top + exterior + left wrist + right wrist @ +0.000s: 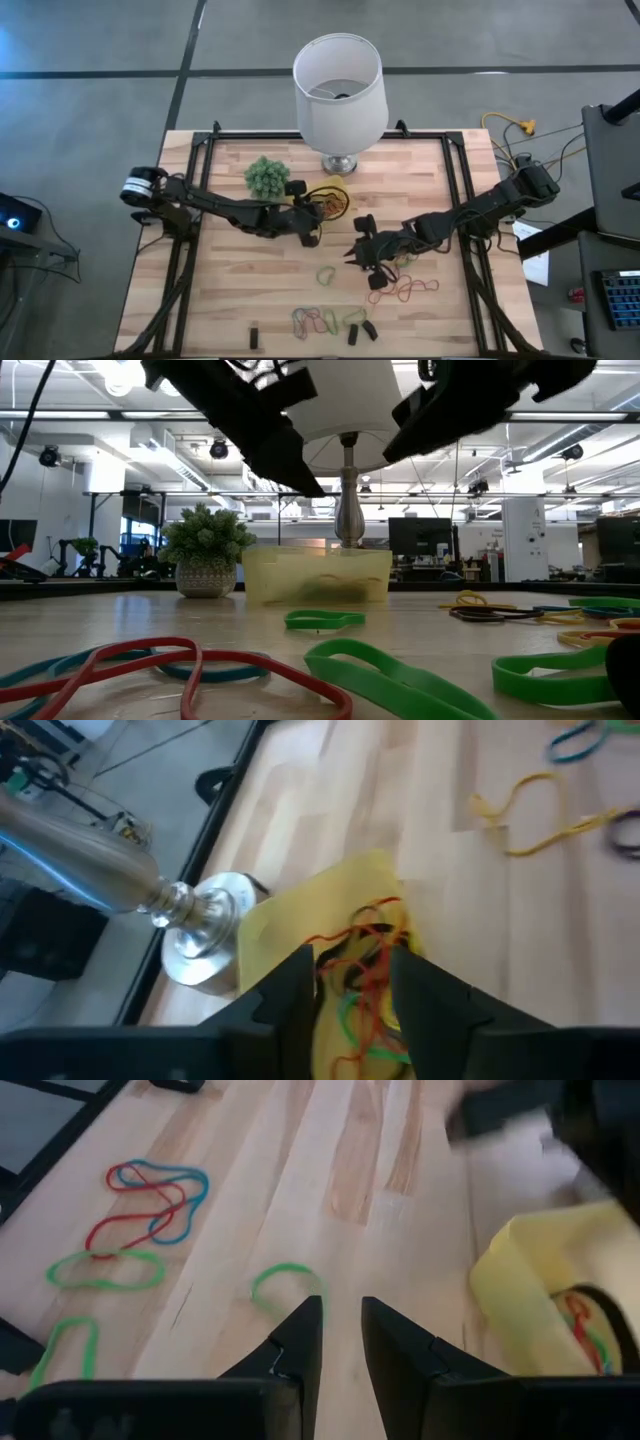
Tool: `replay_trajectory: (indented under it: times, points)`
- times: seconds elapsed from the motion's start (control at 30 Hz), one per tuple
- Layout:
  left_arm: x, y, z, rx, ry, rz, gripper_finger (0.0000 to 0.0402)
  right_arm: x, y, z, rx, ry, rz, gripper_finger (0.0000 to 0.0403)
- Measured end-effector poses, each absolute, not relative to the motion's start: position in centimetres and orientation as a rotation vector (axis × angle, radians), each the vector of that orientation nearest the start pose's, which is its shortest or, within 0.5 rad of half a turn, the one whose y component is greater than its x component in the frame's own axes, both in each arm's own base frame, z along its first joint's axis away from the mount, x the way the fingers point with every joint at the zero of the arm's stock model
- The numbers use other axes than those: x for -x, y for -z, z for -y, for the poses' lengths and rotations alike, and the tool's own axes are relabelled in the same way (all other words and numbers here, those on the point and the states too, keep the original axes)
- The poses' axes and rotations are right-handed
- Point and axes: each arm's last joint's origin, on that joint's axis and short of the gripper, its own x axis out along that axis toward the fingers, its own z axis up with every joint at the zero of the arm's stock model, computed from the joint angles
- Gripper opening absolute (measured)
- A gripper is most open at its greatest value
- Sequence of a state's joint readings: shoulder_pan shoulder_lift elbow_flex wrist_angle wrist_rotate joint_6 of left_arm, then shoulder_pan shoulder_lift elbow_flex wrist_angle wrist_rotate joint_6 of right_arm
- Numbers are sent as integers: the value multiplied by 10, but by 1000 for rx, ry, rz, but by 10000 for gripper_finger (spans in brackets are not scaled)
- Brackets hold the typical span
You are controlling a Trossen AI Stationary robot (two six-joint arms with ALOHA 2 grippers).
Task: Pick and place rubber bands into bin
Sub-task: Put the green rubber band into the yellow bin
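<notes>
The yellow bin (pixel 330 197) sits near the lamp base and holds several red, green, yellow and black bands (pixel 362 945). My left gripper (pixel 312 232) hovers over the bin's near edge (pixel 300 910), open and empty, well above it in the low view. My right gripper (pixel 352 258) is lower, toward the table's middle, with its fingers slightly apart (pixel 342 1315) and nothing between them. A loose green band (pixel 285 1275) lies flat on the wood just past its fingertips. More bands lie near the front edge (pixel 318 320) and to the right (pixel 412 290).
A white lamp (pixel 340 90) stands on a silver base (pixel 200 935) just behind the bin. A fuzzy green plant (pixel 266 177) sits left of it. Small dark stubby pieces (pixel 362 330) lie near the front edge. Black frame rails (pixel 195 200) run along both table sides.
</notes>
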State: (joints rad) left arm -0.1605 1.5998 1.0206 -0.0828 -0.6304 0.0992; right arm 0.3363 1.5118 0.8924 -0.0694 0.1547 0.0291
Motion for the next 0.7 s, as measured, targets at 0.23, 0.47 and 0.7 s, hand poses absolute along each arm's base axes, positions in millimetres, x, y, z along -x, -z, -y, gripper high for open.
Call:
replay_trajectory:
  times: [0.23,0.47,0.7]
  points:
    - [-318,-232,82,-348,-296,-649,118,-303,-186,-105,122,-294,-674,68]
    - [-291,-226,134,-382,-167,-673,118,-323,-170,-113,193,-361,-593,68]
    - [-266,-223,166,-437,-157,-674,118,-341,-148,-121,189,-410,-636,68]
